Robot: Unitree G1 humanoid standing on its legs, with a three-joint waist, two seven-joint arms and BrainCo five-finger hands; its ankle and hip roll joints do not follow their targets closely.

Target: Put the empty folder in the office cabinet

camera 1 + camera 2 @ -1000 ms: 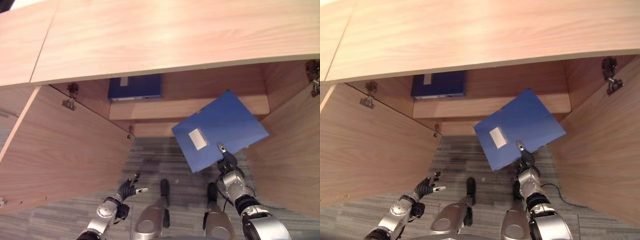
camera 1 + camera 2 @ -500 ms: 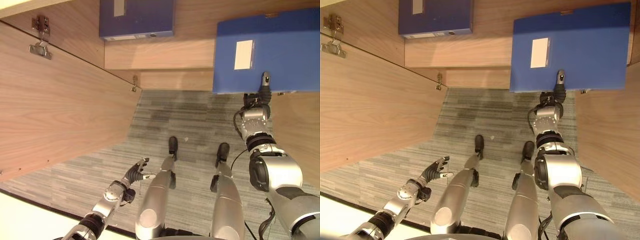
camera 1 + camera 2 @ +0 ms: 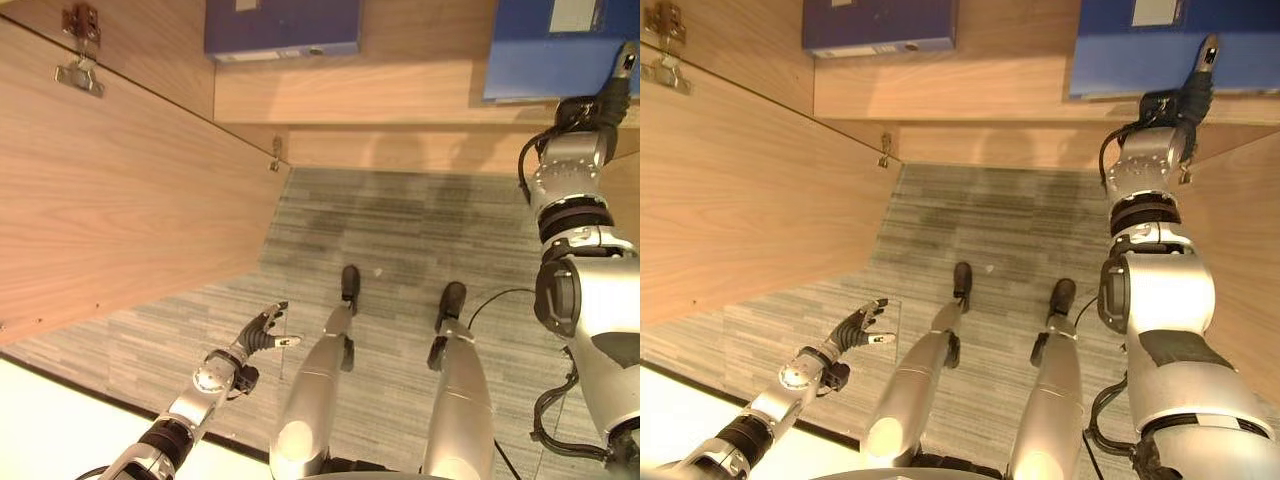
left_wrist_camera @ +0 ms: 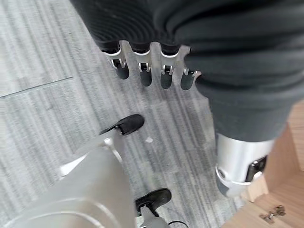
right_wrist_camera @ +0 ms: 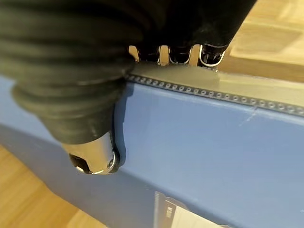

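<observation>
Right hand [image 3: 1175, 95] at 1 o'clock, thumb and fingers pinching flat blue plastic folder [image 3: 545, 55] on wooden cabinet shelf [image 3: 350, 95]. Left hand [image 3: 255, 335] at 7 o'clock: relaxed, holding nothing.

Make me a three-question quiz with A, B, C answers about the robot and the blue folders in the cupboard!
1. Where does the folder in the robot's right hand lie?
A. On the carpet
B. On the cabinet shelf
C. On top of the other folder

2. How many blue folders are there?
A. One
B. Two
C. Four

3. What is the left hand doing?
A. Hanging open, holding nothing
B. Gripping the cabinet door
C. Carrying a folder

Answers:
1 B, the eye views show it on the wooden shelf, at the right.
2 B, one in the right hand and a darker folder further left on the shelf.
3 A, its fingers are relaxed above the carpet.
</observation>
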